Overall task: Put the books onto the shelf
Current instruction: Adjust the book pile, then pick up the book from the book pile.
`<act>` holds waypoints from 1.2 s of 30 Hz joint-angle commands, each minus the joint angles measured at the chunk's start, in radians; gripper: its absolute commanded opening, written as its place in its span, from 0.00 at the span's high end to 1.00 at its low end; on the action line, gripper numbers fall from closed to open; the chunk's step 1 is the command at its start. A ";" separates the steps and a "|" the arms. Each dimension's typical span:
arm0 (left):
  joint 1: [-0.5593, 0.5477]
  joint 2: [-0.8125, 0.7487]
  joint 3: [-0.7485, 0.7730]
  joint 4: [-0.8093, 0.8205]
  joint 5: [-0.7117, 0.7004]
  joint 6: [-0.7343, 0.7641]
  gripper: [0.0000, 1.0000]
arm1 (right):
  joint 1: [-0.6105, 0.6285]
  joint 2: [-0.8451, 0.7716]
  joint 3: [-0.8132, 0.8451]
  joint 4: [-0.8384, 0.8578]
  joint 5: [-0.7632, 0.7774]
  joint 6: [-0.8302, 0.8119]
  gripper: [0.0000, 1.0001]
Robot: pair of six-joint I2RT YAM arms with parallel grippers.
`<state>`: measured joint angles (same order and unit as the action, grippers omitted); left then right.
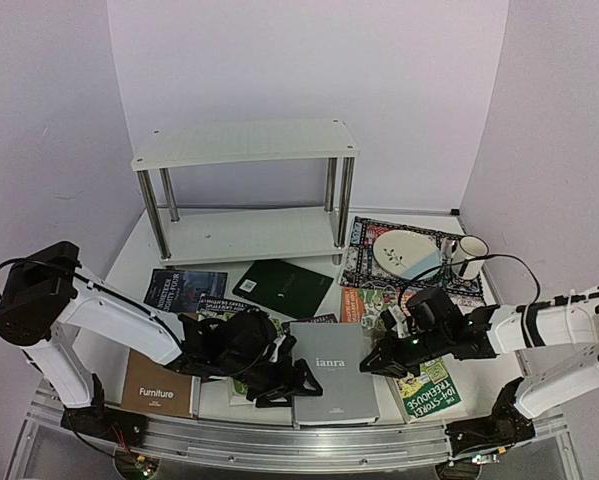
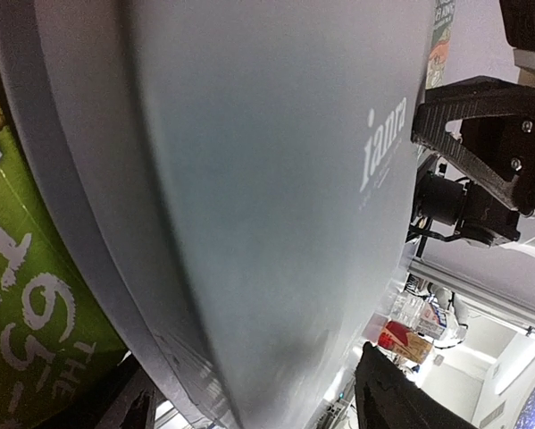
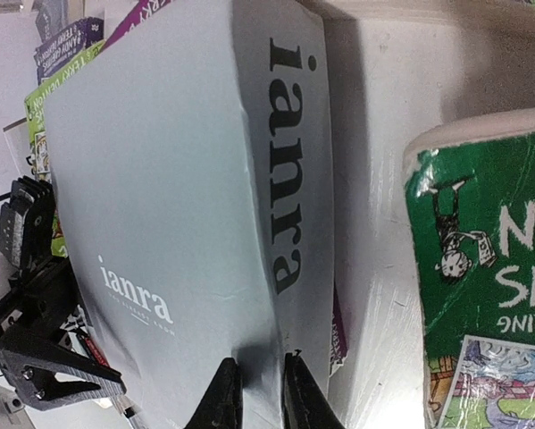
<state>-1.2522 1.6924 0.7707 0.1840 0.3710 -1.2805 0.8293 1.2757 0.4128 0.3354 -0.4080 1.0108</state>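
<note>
a black patterned mat (image 1: 364, 262) lies flat at the right rear of the white table (image 1: 129, 265). a cream oval plate (image 1: 401, 248) with a leafy sprig painted on it rests on the mat, and a white mug (image 1: 471, 250) stands upright just beside the plate at the mat's right end. a metal rail (image 1: 279, 440) runs along the table's near edge

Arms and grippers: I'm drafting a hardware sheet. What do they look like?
The left arm and right arm have white shells with black joints and bases; black cables loop along them. The fingers are black, triangular plastic pieces fastened with screws.
</note>
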 commanded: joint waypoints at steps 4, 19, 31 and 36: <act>0.000 -0.083 -0.035 0.061 -0.068 -0.026 0.35 | 0.015 0.010 0.021 -0.071 0.007 -0.004 0.81; 0.020 -0.309 -0.107 0.068 -0.158 -0.040 0.67 | 0.015 -0.147 0.083 -0.156 0.078 -0.046 0.54; 0.165 -0.360 -0.077 0.066 0.042 0.075 0.68 | 0.015 -0.274 0.254 -0.267 0.176 -0.227 0.09; 0.222 -0.348 -0.045 0.066 0.131 0.118 0.68 | 0.016 -0.338 0.355 -0.341 0.224 -0.424 0.05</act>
<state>-1.0658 1.3560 0.6548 0.1915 0.3920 -1.2285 0.8406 0.9924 0.6701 0.0755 -0.2432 0.7827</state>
